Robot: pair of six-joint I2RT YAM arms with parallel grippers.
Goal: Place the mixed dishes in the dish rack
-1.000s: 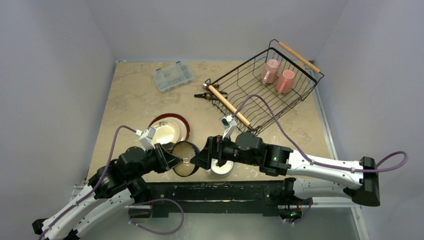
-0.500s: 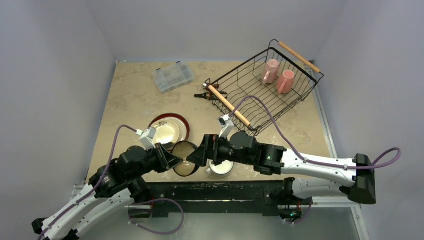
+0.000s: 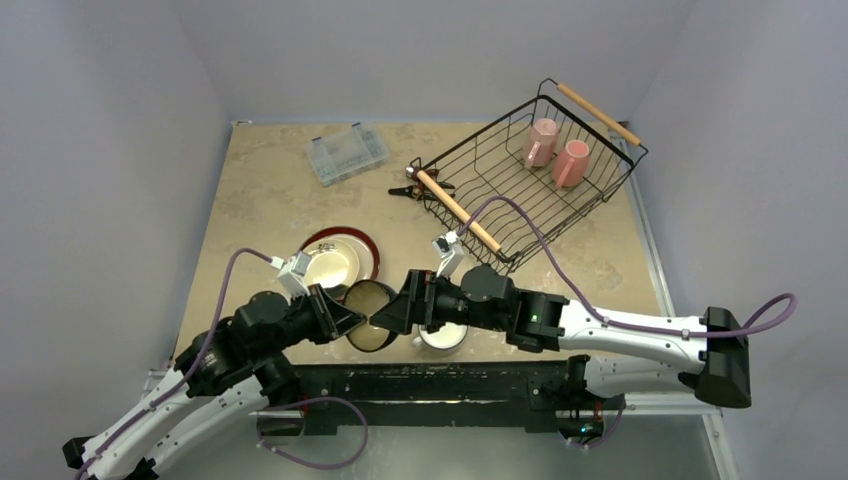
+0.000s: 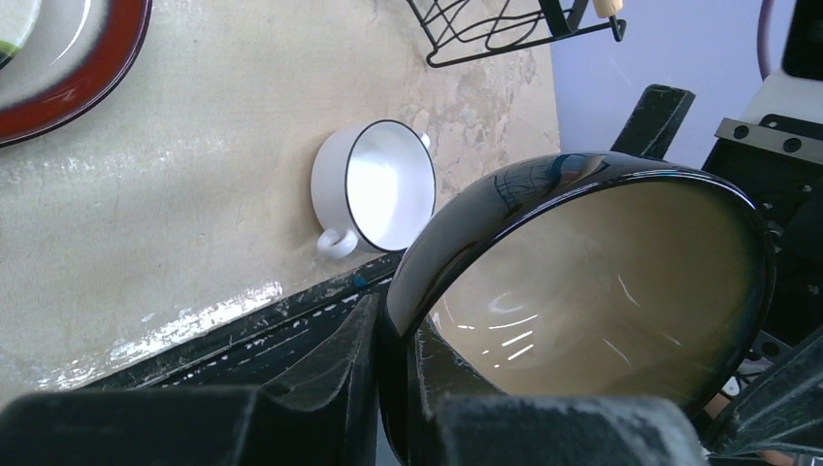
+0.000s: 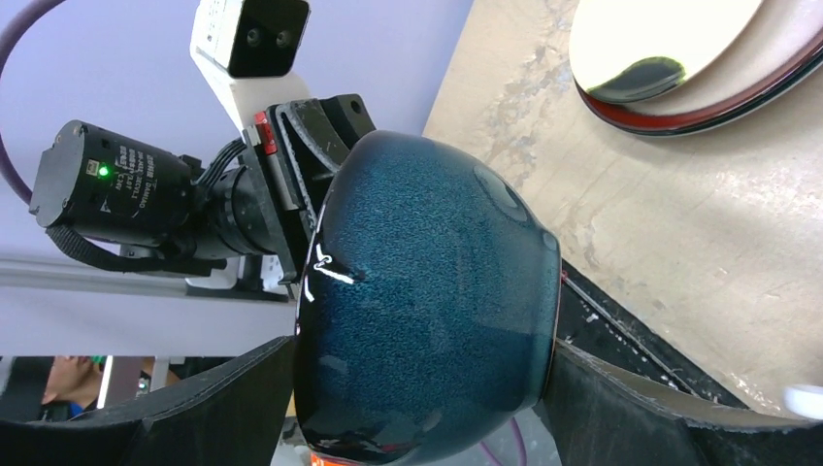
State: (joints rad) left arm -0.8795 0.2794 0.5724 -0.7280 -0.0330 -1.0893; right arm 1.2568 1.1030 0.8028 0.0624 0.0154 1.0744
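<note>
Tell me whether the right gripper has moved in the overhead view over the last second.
Yes. Against the white cup, which stays put, the right gripper has shifted left, closing in on the blue bowl.

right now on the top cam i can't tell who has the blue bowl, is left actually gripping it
observer: yes, the left wrist view shows the left gripper pinched on the rim of the blue bowl.
operator: and right, is it on the bowl yet
observer: the right wrist view shows the right gripper with jaws wide, one finger on each side of the bowl; I can't tell if they touch it.
</note>
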